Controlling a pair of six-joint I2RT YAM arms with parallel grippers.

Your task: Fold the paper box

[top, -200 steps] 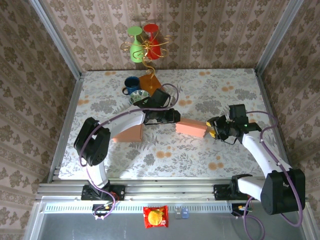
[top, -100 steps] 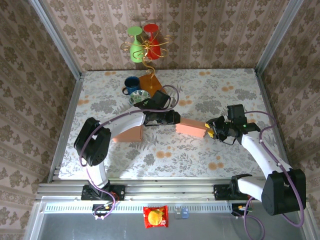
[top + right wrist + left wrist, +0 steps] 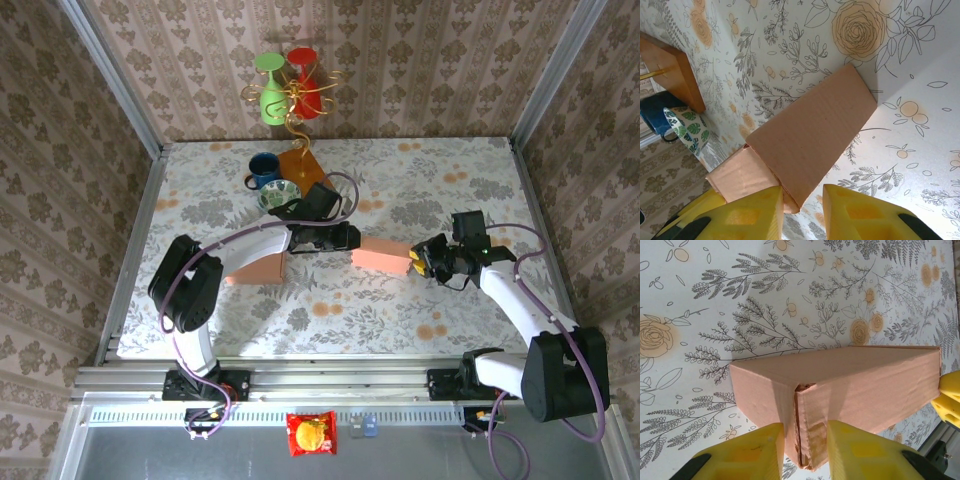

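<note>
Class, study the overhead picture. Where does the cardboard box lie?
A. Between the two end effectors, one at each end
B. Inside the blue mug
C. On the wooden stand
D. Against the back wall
A: the cardboard box has the left end effector at one end and the right end effector at the other.

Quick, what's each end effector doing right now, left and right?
Left end effector: shut on one end of the paper box.
Right end effector: shut on its other end.

Seen fr. above, L gripper (image 3: 347, 240) & R gripper (image 3: 418, 260) flank opposite ends of a salmon paper box (image 3: 380, 257) mid-table (image 3: 450, 180).
</note>
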